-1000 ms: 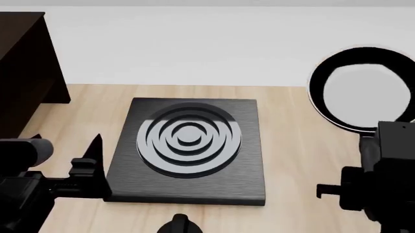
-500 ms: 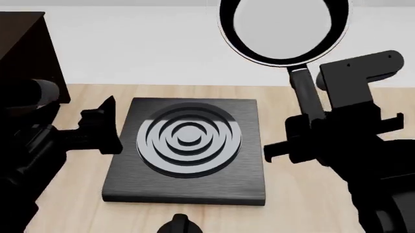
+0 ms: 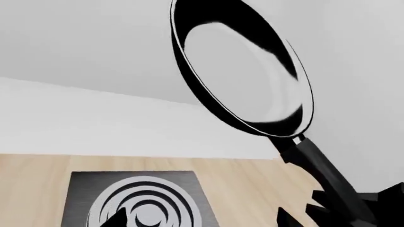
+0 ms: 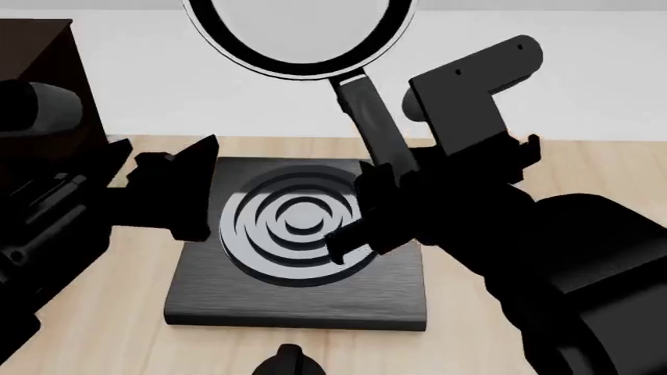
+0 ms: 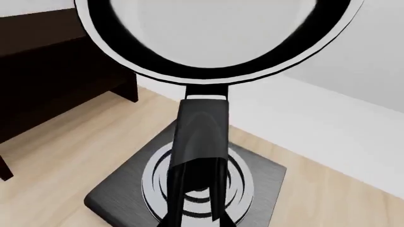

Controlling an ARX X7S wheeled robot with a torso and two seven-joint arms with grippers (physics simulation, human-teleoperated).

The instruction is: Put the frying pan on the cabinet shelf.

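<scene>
At the bench's left edge stands the dark cabinet [image 4: 47, 86], its flat top board the cabinet shelf [image 5: 38, 23], seen in the right wrist view as a boxy brown block with a leg down on the bench. Next along is the left gripper [image 4: 177, 187], its fingers pointing toward the burner plate [image 4: 302, 242]; it carries nothing, and how far its jaws are parted cannot be told from these pictures.

Centre stage, the frying pan [image 4: 302, 31] hangs high in the air over the far edge of the burner plate, touching nothing below. The right gripper [image 4: 380, 199] is closed on the pan's handle [image 4: 365, 117], low on the handle toward its end. The pan's long axis runs up and away from the gripper, bowl end farthest out.

The relation the next move turns on: the shelf lies to the left of the pan, on the far side of the burner plate, so the carry looks like a leftward sweep across the left arm's space. The right arm does the work; the left arm is nearer the cabinet and moving too.

The head view cuts off the pan's bowl; the left wrist view shows the bowl whole and tilted. The head view and the right wrist view set pan and cabinet together, well apart.
</scene>
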